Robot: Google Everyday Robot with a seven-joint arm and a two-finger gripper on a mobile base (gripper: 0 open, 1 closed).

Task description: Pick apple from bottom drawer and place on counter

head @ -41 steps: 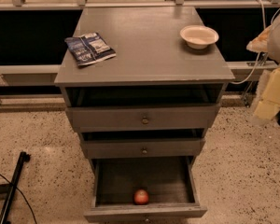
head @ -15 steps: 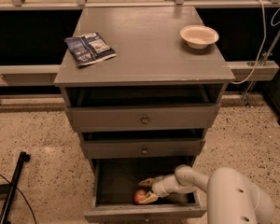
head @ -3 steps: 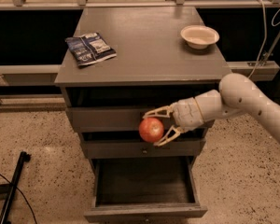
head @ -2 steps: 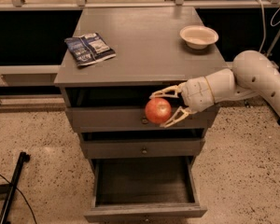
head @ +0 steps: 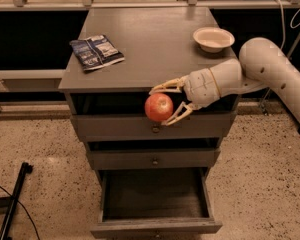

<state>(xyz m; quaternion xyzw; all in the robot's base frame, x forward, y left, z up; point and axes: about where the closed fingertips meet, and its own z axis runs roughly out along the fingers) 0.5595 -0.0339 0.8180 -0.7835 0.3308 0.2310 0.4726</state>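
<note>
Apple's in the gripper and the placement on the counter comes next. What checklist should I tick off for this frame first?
1. Grip: gripper shut on the apple, fingers above and below it: ok.
2. Apple out of the bottom drawer, which stands open: ok.
3. Height: apple hangs in front of the top drawer, below the counter edge: not ok, lift first.
4. Landing spot: bare counter between the dark packet and the cream bowl: ok.
5. Clearance of the arm from the cream bowl: cannot tell.

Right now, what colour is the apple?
The apple is red-orange, camera view; gripper holds it below the counter.
</note>
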